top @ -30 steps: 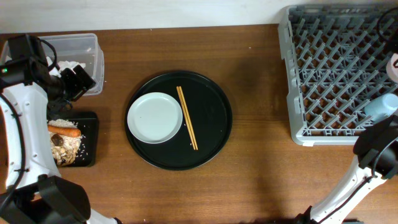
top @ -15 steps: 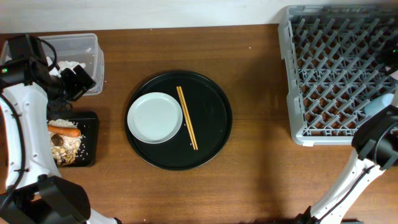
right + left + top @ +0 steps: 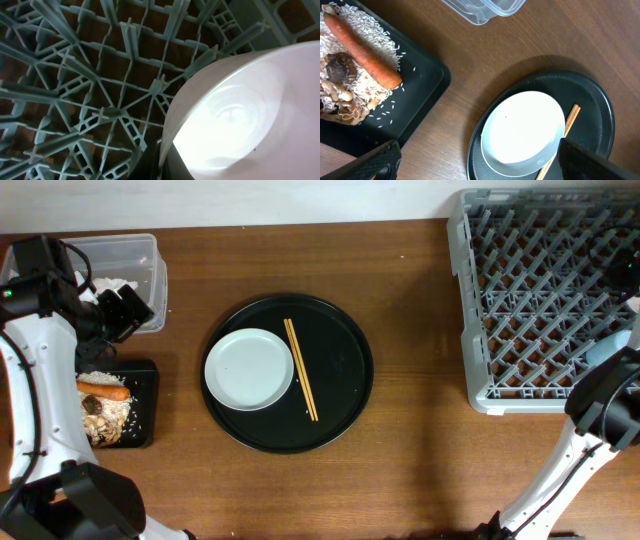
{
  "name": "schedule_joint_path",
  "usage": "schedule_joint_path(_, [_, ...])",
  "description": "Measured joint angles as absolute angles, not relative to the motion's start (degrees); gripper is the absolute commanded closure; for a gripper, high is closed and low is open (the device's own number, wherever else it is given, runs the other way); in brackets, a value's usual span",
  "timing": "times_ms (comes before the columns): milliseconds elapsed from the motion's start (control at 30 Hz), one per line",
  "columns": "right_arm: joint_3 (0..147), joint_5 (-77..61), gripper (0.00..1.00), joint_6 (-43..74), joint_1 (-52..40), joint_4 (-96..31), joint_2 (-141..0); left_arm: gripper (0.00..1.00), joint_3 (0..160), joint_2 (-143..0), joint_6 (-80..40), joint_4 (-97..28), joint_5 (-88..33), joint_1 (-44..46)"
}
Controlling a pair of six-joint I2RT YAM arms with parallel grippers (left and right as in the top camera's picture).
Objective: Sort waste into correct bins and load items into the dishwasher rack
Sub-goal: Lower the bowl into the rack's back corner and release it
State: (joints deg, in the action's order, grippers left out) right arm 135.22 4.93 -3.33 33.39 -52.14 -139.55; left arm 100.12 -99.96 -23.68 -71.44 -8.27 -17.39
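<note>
My right gripper [image 3: 161, 162] is shut on the wall of the pale cup [image 3: 240, 115], one finger outside and one inside, just above the grey dishwasher rack [image 3: 100, 90]. The overhead view shows that arm at the right edge of the rack [image 3: 540, 300], mostly cut off. My left gripper [image 3: 480, 167] hangs open and empty between the clear box [image 3: 125, 255] and the flat black tray [image 3: 140, 380]. That tray holds rice [image 3: 367, 80], a carrot [image 3: 362, 52] and a dark lump [image 3: 337, 70]. White tissue [image 3: 108, 283] lies in the box. The dish [image 3: 248, 368] and the chopsticks [image 3: 301, 368] rest on the round tray.
The large round black tray [image 3: 340, 370] sits mid-table between the bins and the rack. A few rice grains [image 3: 390, 107] lie loose on the flat tray near its edge. Bare wood [image 3: 420, 380] separates the round tray from the rack.
The right arm has shifted a little at the rack's right edge. The left arm, dish, chopsticks and bins stand as before.
</note>
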Motion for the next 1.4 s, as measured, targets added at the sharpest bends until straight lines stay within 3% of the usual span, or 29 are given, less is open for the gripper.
schedule_joint_path(200, [136.99,0.19,0.96,-3.07,33.47,-53.56,-138.74,0.01,100.12,-99.96,-23.68,-71.44,-8.27,-17.39])
schedule_joint_path(433, [139.46,-32.23,0.96,-2.96,33.65,-50.52,-134.8,0.01,100.12,-99.94,-23.68,-71.44,-8.27,-17.39])
schedule_joint_path(633, [139.5,-44.12,0.96,-2.79,32.93,-49.28,-134.69,0.01,100.12,-99.96,-23.68,-71.44,-8.29,-17.39])
schedule_joint_path(1400, [139.5,-49.08,0.96,-1.45,29.36,-47.09,-142.26,0.01,100.12,-99.96,-23.68,-71.46,-8.29,-17.39])
